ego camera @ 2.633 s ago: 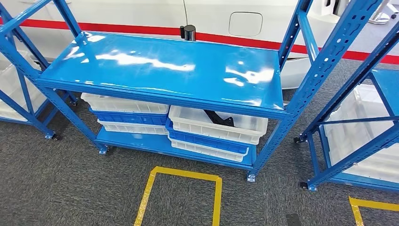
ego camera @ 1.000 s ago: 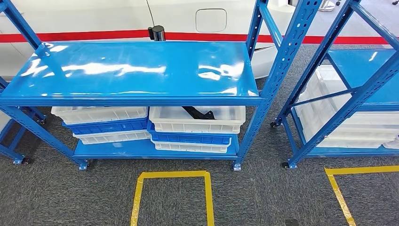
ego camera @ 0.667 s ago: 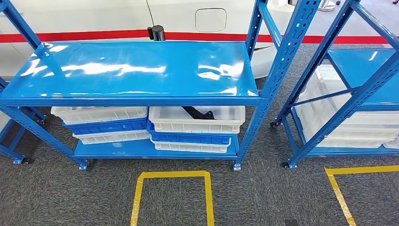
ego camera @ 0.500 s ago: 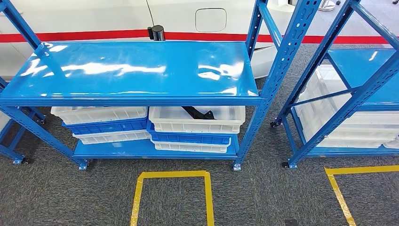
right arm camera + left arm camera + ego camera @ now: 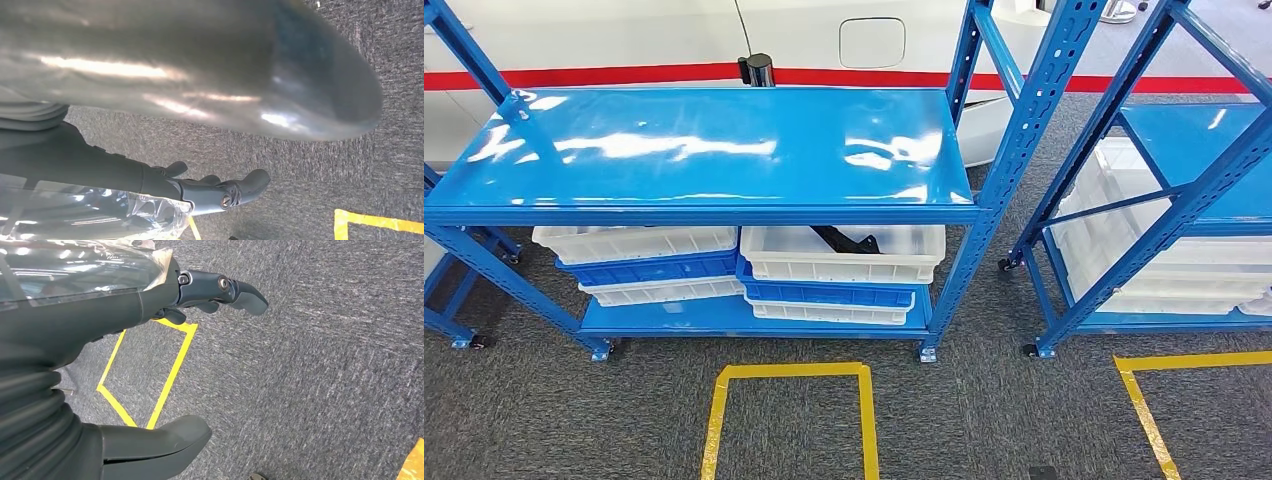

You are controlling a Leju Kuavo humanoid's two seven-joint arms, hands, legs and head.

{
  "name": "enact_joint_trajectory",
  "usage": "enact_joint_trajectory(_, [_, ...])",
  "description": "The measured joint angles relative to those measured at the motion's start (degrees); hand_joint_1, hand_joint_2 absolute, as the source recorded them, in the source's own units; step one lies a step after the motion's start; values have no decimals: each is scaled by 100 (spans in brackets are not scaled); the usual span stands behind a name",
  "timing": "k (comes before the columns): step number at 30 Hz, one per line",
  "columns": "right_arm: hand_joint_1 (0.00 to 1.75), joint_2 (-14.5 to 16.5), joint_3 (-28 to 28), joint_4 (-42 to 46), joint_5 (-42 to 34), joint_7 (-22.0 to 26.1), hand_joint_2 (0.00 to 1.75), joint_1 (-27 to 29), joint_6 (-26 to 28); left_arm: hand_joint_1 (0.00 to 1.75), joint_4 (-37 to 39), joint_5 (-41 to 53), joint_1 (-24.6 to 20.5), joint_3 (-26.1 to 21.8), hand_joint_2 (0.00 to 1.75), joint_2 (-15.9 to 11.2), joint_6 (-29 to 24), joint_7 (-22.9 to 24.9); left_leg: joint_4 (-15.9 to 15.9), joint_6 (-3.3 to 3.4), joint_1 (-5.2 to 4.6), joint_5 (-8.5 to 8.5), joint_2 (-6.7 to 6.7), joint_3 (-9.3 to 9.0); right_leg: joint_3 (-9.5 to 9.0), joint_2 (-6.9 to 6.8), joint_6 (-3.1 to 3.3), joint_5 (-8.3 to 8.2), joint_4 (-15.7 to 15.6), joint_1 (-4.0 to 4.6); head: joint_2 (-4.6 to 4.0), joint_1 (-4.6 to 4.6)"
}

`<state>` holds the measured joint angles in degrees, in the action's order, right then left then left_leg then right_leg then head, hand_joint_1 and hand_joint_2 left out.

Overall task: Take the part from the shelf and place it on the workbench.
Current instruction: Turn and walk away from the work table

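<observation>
Grey carpet [image 5: 554, 420] marked with yellow taped squares [image 5: 789, 415] runs under a row of blue metal shelving, with a white wall bearing a red stripe behind. The part [image 5: 844, 240], a dark, angular piece, lies in a white tray [image 5: 844, 255] on the lower level of the middle shelf [image 5: 714, 150], at its right side, on top of a blue and a white tray; no workbench can be seen. The part sits low and tucked back under the shelf's broad top, so reaching it well would likely mean bending or crouching and bringing a hand in flat beneath the front edge, then over the tray's near wall. The upright post [image 5: 1014, 160] just right of the tray narrows the way in, and a second stack of trays [image 5: 639, 262] sits just to its left, so the opening straight ahead gives the most room. The left hand [image 5: 150, 365] hangs over the carpet with thumb and fingers apart, holding nothing; the right hand [image 5: 200, 190] does likewise, fingers loosely spread and empty. The carpet in front offers open standing room.
</observation>
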<state>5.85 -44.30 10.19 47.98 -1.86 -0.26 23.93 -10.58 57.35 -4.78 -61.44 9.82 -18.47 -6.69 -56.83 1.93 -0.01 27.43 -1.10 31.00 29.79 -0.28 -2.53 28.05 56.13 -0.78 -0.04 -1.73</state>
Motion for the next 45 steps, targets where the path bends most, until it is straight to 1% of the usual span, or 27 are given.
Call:
enact_joint_trajectory(4, [0, 1, 0, -1, 0, 0, 0, 0, 0, 0, 1, 0, 0, 0, 175, 1, 0, 0, 0, 0, 0, 0, 0, 0, 0, 0, 0, 0, 0, 0, 0, 0])
enact_joint_trajectory(8, [0, 5, -3, -2, -37, 29, 0, -3, -41, 0, 2, -33, -3, -1, 0, 5, 36, -23, 0, 0, 0, 0, 0, 1, 0, 0, 0, 0, 0, 0, 0, 0])
enact_joint_trajectory(9, [0, 37, -33, -16, -181, 123, 0, -22, -192, 0, 18, -160, -18, -18, 0, 26, 177, -81, 0, 0, 0, -1, 0, 1, 0, 0, 0, 0, 0, 0, 0, 0])
enact_joint_trajectory(10, [0, 94, -109, -31, -463, 267, 0, -69, -489, 0, 35, -375, -58, -63, 0, 66, 455, -151, 0, -2, 0, -4, 0, 5, 1, 0, 4, -4, 1, 0, 0, 0])
enact_joint_trajectory(11, [0, 189, -242, -45, -867, 440, 0, -155, -1023, 0, 52, -655, -134, -140, 0, 139, 930, -220, 0, -5, 0, -11, -1, 12, 4, 1, 9, -11, 1, 0, 0, 0])
enact_joint_trajectory(12, [0, 303, -403, -59, -1269, 595, 0, -270, -1711, 0, 70, -920, -240, -232, 0, 230, 1487, -267, 0, -7, 0, -19, 0, 20, 9, 1, 15, -20, 2, 1, 0, -1])
enact_joint_trajectory(13, [0, 413, -559, -61, -1558, 695, 0, -394, -2514, 0, 77, -1109, -365, -330, 0, 330, 2041, -279, -1, -10, 1, -26, 0, 28, 13, 1, 21, -29, 2, 1, 0, 0])
enact_joint_trajectory(14, [0, 521, -678, -65, -1703, 750, 0, -511, -3305, 0, 90, -1229, -489, -417, 0, 434, 2469, -281, -1, -11, 1, -31, 0, 31, 17, 1, 24, -34, 2, 2, 0, -1])
enact_joint_trajectory(15, [0, 611, -744, -72, -1724, 779, 0, -608, -3943, 0, 108, -1293, -594, -489, 0, 525, 2681, -286, -1, -12, 1, -32, 0, 29, 15, 1, 26, -36, 2, 2, 0, -2])
enact_joint_trajectory(16, [0, 686, -790, -79, -1712, 801, 0, -687, -4377, 0, 125, -1349, -673, -559, 0, 600, 2760, -294, -1, -12, 1, -32, -1, 23, 10, 1, 26, -36, 1, 2, 0, -2])
enact_joint_trajectory(17, [0, 742, -822, -85, -1710, 815, 0, -750, -4549, 0, 137, -1391, -726, -621, 0, 656, 2718, -305, -1, -12, 1, -33, -1, 17, 6, 1, 26, -36, 1, 2, 0, -3])
enact_joint_trajectory(18, [0, 776, -858, -87, -1723, 838, 0, -795, -4567, 0, 143, -1418, -755, -679, 0, 690, 2654, -316, -1, -11, 1, -34, 0, 14, 2, 0, 26, -36, 1, 2, 0, -3])
enact_joint_trajectory(20, [0, 793, -944, -86, -1771, 896, 0, -843, -4427, 0, 141, -1458, -766, -787, 0, 712, 2553, -335, -2, -11, 1, -36, 2, 17, 4, -1, 26, -36, 2, 2, 0, -2])
enact_joint_trajectory(25, [0, 802, -1114, -79, -1869, 928, 0, -875, -4326, 0, 140, -1434, -768, -943, 0, 747, 2496, -341, -2, -11, 1, -36, 1, 30, 12, 0, 25, -36, 3, 2, 0, -2])
enact_joint_trajectory(31, [0, 795, -1143, -78, -1802, 916, 0, -893, -4257, 0, 140, -1038, -768, -907, 0, 762, 2352, -341, -2, -11, 1, -36, 1, 32, 15, 0, 26, -35, 2, 2, 0, -2])
enact_joint_trajectory(36, [0, 791, -1147, -77, -1746, 915, 0, -899, -4207, 0, 140, -1026, -765, -855, 0, 762, 2334, -318, -2, -11, 1, -37, 1, 32, 13, 0, 26, -36, 2, 2, 0, -2])
enact_joint_trajectory(40, [0, 786, -1138, -77, -1639, 970, 0, -885, -4173, 0, 154, -1186, -674, -855, 0, 709, 2495, -233, -1, -11, 1, -36, 1, 33, 14, 1, 26, -35, 2, 3, 0, -2])
enact_joint_trajectory(42, [0, 784, -1119, -78, -1575, 986, 0, -870, -4131, 0, 181, -1192, -547, -857, 0, 612, 2704, -283, -1, -13, 2, -34, 0, 35, 17, 2, 26, -35, 2, 3, 0, -2])
enact_joint_trajectory(45, [0, 773, -1110, -78, -1573, 882, 0, -866, -4063, 0, 224, -1152, -345, -857, 0, 414, 2975, -377, -1, -15, 3, -33, -1, 41, 26, 2, 27, -34, 2, 5, 0, -2])
